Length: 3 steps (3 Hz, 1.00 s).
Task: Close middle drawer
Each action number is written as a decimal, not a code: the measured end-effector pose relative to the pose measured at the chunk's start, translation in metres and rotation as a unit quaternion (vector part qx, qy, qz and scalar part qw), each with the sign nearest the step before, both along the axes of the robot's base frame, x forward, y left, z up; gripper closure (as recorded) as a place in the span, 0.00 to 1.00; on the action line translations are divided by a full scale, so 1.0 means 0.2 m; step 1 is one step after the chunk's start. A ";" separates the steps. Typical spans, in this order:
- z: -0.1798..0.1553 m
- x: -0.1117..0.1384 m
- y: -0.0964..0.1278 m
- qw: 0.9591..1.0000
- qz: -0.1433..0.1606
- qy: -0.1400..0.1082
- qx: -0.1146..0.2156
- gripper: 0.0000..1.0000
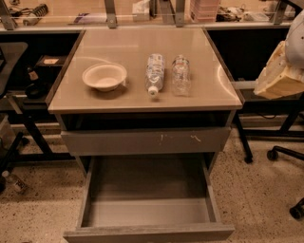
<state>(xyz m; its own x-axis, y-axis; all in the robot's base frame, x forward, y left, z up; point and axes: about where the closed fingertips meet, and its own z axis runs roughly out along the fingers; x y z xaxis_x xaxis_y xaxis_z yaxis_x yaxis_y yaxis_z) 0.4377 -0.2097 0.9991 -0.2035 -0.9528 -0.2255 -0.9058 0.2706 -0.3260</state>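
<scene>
Gripper (pixel 278 78) far right; middle drawer (pixel 147 212) open; bottles (pixel 155 73) atop.

We take this for a lab or office workroom. At 12 o'clock, behind the grey cabinet (pixel 133 47), a long bench (pixel 71 19) runs the whole width, strewn with cables (pixel 33 12) and small gear, with 4 metal uprights (pixel 110 12) rising from it. At 9 o'clock we see black desk frames (pixel 28 128); at 4 o'clock, chair castors (pixel 272 154) on a speckled hard floor (pixel 266 199). A robot's cream gripper (pixel 278 78) sits at 2 o'clock, beside the cabinet top.
</scene>
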 end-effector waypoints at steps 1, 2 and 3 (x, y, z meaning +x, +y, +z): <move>-0.10 -0.06 -0.01 1.000 -0.005 0.011 0.001 1.00; -0.31 -0.21 -0.02 0.999 -0.024 0.030 0.006 1.00; -0.61 -0.36 -0.04 0.996 -0.043 0.073 0.012 1.00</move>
